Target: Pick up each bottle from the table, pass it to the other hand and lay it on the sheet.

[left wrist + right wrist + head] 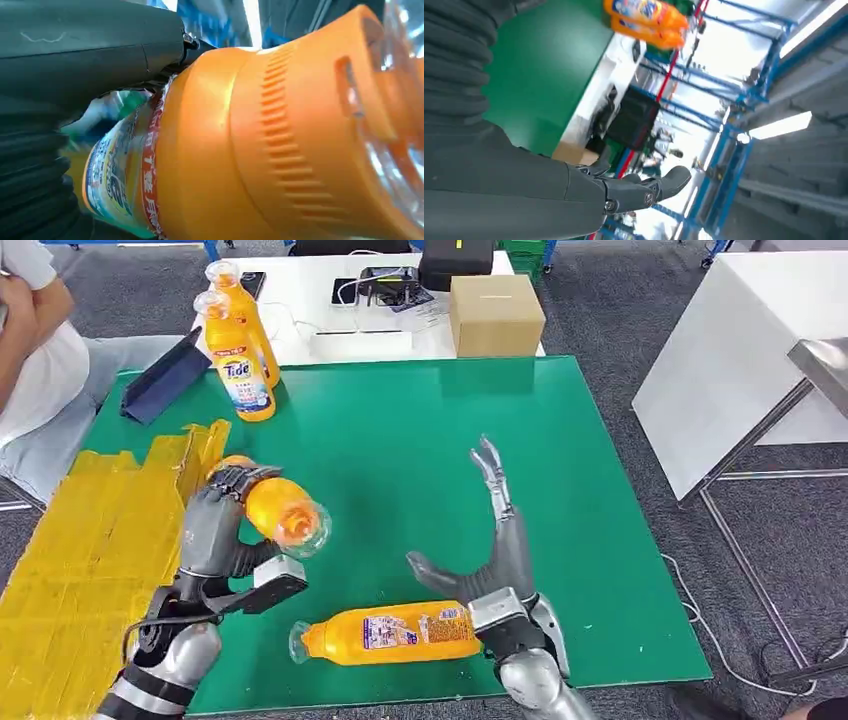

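Note:
My left hand grips an orange detergent bottle, held above the green table near the yellow sheet, its clear cap toward the right. Up close, that bottle shows its orange shoulder and label beside my left hand. My right hand is open above the table with fingers spread, holding nothing; the right wrist view shows my right hand against the room. A second orange bottle lies on its side just beside the right wrist. Two more bottles stand upright at the far left.
The green table has bare room at its middle and right. A dark blue folder leans at the far left corner. Behind stands a white table with a cardboard box and electronics. A person sits at the far left.

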Tool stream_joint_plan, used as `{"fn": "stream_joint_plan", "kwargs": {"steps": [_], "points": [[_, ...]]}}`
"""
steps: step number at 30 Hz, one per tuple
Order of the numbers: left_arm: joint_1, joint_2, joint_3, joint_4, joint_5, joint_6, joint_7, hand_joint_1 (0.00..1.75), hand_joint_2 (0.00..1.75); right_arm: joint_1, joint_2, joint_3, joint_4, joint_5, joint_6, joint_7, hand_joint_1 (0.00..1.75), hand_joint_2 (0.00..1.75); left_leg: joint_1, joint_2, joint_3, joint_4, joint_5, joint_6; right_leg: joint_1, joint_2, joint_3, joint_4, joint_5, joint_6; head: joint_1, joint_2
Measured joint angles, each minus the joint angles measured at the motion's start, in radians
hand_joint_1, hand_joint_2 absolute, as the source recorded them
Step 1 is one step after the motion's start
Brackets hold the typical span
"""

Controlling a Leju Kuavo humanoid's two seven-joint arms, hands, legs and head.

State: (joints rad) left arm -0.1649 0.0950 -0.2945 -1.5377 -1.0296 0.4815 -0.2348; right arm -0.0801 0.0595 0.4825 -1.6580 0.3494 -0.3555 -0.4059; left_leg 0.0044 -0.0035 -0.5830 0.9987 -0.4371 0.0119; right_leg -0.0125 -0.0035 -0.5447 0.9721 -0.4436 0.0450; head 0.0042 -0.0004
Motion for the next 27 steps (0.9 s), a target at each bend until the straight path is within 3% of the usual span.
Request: {"fn": "stream_joint_plan", "kwargs": {"steps": [6,27], "points": [[0.043,0.076,0.047,0.051,-0.288,0.000,0.164,1.75,1.75,0.066,-0.016,-0.074,-0.099,-0.004,0.001,-0.001,0.00,1.75,0.000,0.000,0.000,0.000,0.000,0.000,0.000,0.000,0.000,0.000,0.000,0.000,0.000,0.000],[0.171,0.184,0.220,0.118,-0.420,-0.030,0.254,1.75,1.75,0.124,-0.025,-0.148,-0.147,-0.004,0.006,-0.001,0.00,1.75,0.001,0.001,0.000,-0.001,0.000,0.000,0.001,0.001,-0.001,0.000,0.000,-0.001,0.000,0.000]]}}
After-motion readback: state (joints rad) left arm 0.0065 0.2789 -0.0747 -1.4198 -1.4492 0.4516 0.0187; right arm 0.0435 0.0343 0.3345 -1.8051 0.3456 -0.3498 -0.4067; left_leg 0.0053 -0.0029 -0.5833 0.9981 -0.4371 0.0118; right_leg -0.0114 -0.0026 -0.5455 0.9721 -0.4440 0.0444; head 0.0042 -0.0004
